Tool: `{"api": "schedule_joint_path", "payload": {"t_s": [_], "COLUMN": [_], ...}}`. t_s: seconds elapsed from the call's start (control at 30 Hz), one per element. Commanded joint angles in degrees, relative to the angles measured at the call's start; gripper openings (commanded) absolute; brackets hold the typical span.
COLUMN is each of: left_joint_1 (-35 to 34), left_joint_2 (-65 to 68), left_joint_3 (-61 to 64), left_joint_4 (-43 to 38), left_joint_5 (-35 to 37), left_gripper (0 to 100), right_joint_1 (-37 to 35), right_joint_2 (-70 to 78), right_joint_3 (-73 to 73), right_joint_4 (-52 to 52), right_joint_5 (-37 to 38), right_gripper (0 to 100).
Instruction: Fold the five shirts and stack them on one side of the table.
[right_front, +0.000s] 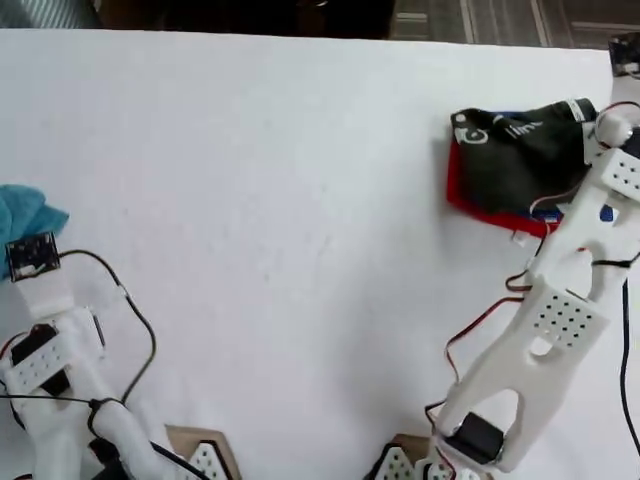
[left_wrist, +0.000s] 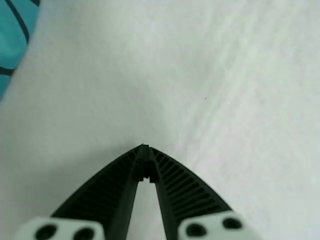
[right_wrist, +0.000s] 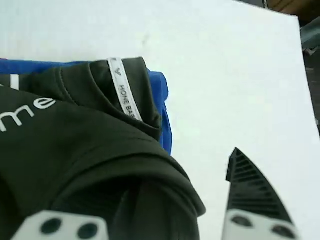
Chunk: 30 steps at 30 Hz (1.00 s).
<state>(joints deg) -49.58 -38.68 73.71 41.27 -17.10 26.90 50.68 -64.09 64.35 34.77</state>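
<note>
Your left gripper (left_wrist: 144, 152) is shut tight with nothing in it. It sits over the bare white table (left_wrist: 225, 75). A teal shirt (left_wrist: 15, 35) with dark stripes lies near it. Your right gripper (right_wrist: 200, 175) is open at the pile on the other side of the table. The black shirt (right_wrist: 75, 150) is on top, and a fold of it covers one finger. A blue shirt (right_wrist: 162, 115) and a red shirt (right_front: 455, 185) peek out from under it.
</note>
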Motion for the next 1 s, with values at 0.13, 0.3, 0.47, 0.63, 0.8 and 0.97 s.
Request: {"api": "schedule_joint_path", "payload": {"t_s": [0.13,0.3,0.47,0.63,0.8,0.97], "left_joint_1": [-0.3,-0.3,-0.3,-0.3,-0.2,-0.2], "left_joint_2": [-1.3,-1.3,-1.8,-1.8,-1.8,-1.8], "left_joint_3": [-0.1,0.1,0.5,0.5,0.5,0.7], "left_joint_4": [-0.8,-0.8,-0.8,-0.8,-0.9,-1.5], "left_joint_5": [0.4,0.4,0.4,0.4,0.4,0.4], "left_gripper": [3,3,3,3,3,3], "right_joint_1": [-5.4,-4.0,-0.4,2.8,2.8,2.5], "right_joint_2": [-4.4,-4.4,-4.3,-3.7,-2.4,-2.9], "right_joint_3": [-2.5,-2.8,-2.4,-2.3,-2.9,-3.0], "right_joint_4": [0.2,0.2,0.3,2.3,2.8,2.7], "right_joint_5": [-0.3,-0.3,-0.1,0.0,-0.4,-0.4], "right_gripper": [24.0,24.0,24.0,24.3,24.9,37.3]}}
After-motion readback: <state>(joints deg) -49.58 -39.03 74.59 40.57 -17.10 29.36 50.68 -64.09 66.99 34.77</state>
